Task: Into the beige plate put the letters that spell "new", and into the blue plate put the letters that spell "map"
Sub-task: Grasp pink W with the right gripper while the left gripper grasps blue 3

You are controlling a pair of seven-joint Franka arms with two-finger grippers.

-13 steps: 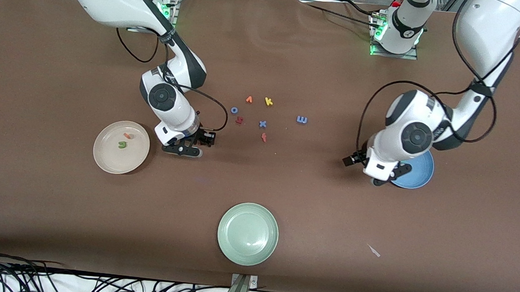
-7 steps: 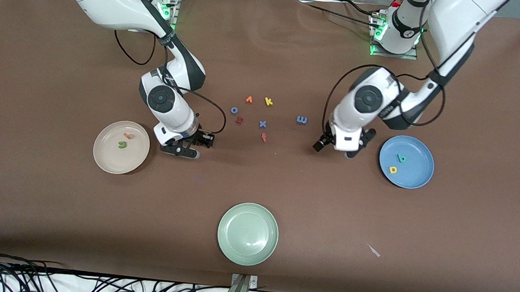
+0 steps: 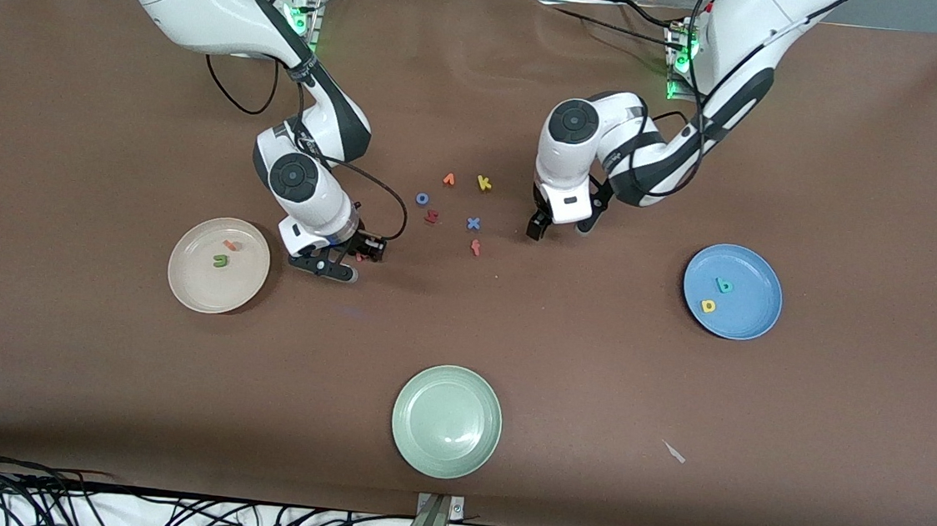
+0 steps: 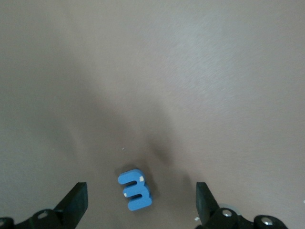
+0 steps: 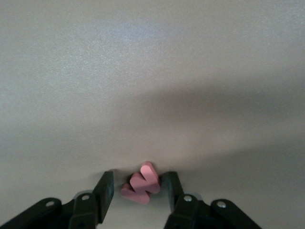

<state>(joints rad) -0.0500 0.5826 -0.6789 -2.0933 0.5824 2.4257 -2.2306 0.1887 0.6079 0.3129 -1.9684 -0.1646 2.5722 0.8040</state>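
Observation:
The salmon-pink w (image 5: pixel 141 185) lies tilted on the table between the fingers of my right gripper (image 5: pixel 138 188), beside the beige plate (image 3: pixel 183 274). One finger touches the w and a small gap shows at the other, so the gripper (image 3: pixel 352 260) is open. The beige plate holds the olive n (image 3: pixel 220 260) and the orange e (image 3: pixel 229 244). My left gripper (image 4: pixel 140 205) hangs wide open over the light blue m (image 4: pixel 135 190), which the hand (image 3: pixel 560 220) hides in the front view. The blue plate (image 3: pixel 753 306) holds the teal p (image 3: pixel 722 285) and the yellow a (image 3: pixel 708 305).
Between the two grippers lie the orange v (image 3: pixel 448 179), yellow k (image 3: pixel 484 183), blue o (image 3: pixel 422 198), a dark red letter (image 3: pixel 431 217), blue x (image 3: pixel 473 223) and red f (image 3: pixel 475 248). A pale green plate (image 3: pixel 447 421) sits nearest the front camera.
My left arm has swung from over the blue plate toward the middle of the table and now stands over the m. My right gripper's fingers have narrowed a little around the w.

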